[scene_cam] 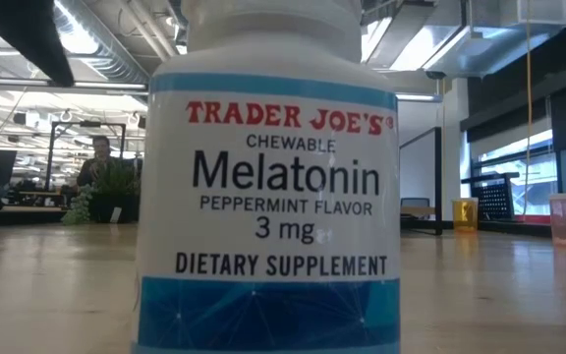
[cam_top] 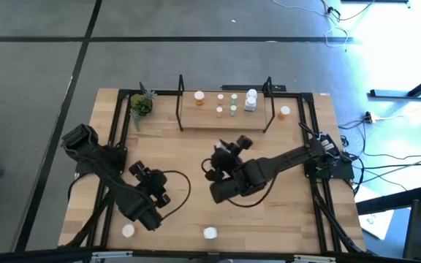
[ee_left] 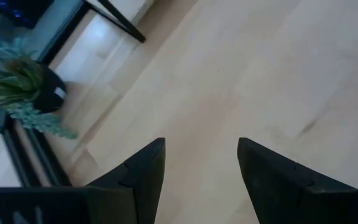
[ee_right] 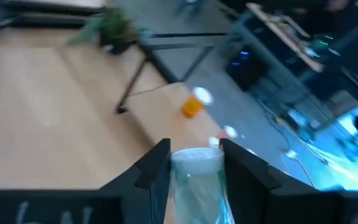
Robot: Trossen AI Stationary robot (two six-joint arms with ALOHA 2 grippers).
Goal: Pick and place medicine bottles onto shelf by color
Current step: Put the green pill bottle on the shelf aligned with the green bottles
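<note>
Presently: right gripper [ee_right: 194, 163], lower centre of the right wrist view, jaws closed on a pale clear bottle [ee_right: 197, 180] with a white cap, held upright between the fingers. In the high view this gripper [cam_top: 229, 150] sits at mid-frame, just below the shelf.

Left gripper [ee_left: 201, 165], jaws parted over bare wood, nothing between them; in the high view it [cam_top: 139, 174] lies left of centre.

Shelf [cam_top: 225, 120], upper centre of the high view, black uprights at both ends. Contents: one orange bottle [cam_top: 199, 96] at upper left; two smaller orange bottles [cam_top: 220, 110]; two pale green bottles [cam_top: 233, 109] at the middle; a larger white bottle [cam_top: 251, 98] toward the right end.

Off the shelf: one orange-and-white bottle [cam_top: 284, 112] just right of the right upright; two white-capped bottles near the bottom edge, one lower left [cam_top: 128, 231], one lower centre [cam_top: 210, 233].

Low view: a white melatonin bottle [scene_cam: 268, 187] fills the frame, standing on the table [scene_cam: 47, 285].

Potted plant [cam_top: 142, 104], upper left corner of the table.
</note>
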